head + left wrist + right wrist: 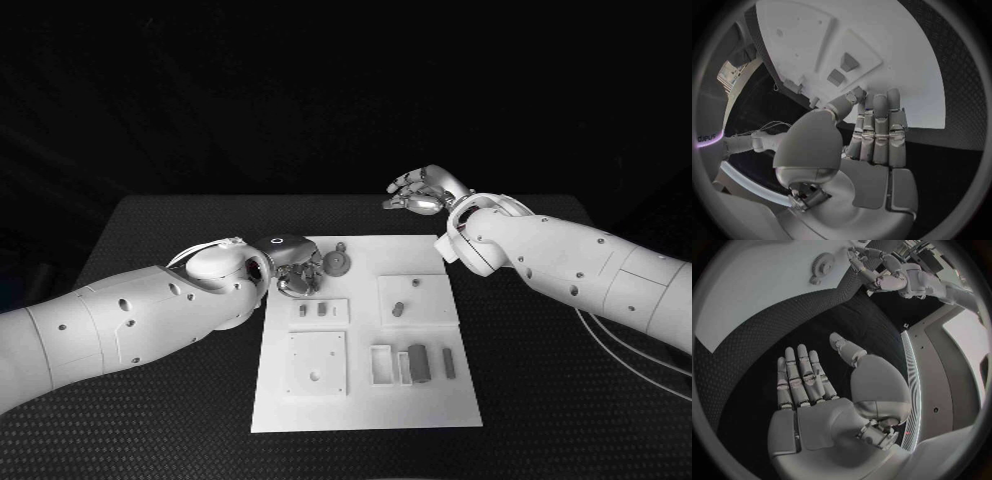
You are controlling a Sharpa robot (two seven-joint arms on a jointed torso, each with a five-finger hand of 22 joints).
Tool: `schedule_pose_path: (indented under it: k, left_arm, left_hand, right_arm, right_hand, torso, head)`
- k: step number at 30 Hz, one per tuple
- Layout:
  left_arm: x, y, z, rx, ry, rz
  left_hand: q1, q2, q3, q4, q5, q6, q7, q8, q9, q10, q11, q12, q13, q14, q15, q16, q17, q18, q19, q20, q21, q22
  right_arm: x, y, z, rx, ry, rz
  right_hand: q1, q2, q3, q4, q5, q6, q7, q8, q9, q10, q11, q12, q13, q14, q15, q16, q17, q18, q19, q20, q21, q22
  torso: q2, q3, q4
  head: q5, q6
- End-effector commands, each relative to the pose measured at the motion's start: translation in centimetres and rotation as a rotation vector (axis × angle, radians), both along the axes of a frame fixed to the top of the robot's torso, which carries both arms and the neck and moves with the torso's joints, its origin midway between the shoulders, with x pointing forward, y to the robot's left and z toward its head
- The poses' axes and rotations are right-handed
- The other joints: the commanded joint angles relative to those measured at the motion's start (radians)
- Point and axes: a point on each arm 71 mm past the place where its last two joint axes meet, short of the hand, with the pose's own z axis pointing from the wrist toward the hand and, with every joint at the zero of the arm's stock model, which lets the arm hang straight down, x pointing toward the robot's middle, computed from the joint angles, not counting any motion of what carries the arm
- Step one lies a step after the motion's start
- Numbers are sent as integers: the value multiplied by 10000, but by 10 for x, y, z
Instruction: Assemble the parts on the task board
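Loose parts (418,362) lie unassembled on task board (368,405) mid-bench, gear (336,263) beside left hand (296,265), fingers nearly closed, likely holding something; right hand (421,190) spread, empty; assembly apparently barely begun.

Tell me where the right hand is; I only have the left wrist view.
Observer: The right hand hovers over the black table, just past the far edge of the task board. Its fingers are apart and it holds nothing.
Operator: Report what lies next to the left hand.
Observer: A gear-shaped part lies on the board just beside the left hand, on the robot's right of it.
Operator: Describe the board's near end.
Observer: A dark block-shaped part lies towards the near right corner, with a slimmer part beside it.
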Motion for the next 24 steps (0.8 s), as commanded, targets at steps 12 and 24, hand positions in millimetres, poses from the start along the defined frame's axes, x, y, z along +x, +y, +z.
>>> schedule_pose_path:
  k: [12, 24]
  left_arm:
    - [-1, -5, -4, 257, 126, -200]
    - [-3, -9, -15, 463, 259, -318]
  left_hand:
    - [-137, 17, 68, 14, -48, 73, -9, 31, 5, 76, 2, -46, 23, 81, -13, 72, 4, 119, 60, -10, -55, 19]
    - [-170, 21, 63, 22, -48, 60, -3, 21, -3, 67, 7, -66, 33, 76, -10, 79, 1, 110, 43, -8, -77, 29]
  right_arm:
    - [0, 1, 0, -5, 37, 117]
    - [0, 1, -1, -24, 70, 104]
  right_hand:
    - [-84, 52, -28, 55, -43, -60, 344, 64, -16, 39, 18, -57, -17, 9, 53, -65, -14, -51, 65, 39, -65, 17]
    - [-88, 50, -33, 61, -43, -63, 345, 67, -24, 41, 19, -58, -34, 9, 54, -68, -17, -50, 64, 41, -71, 21]
  torso:
    - [7, 2, -5]
    - [10, -2, -17]
  head:
    - [3, 3]
    - [-22, -18]
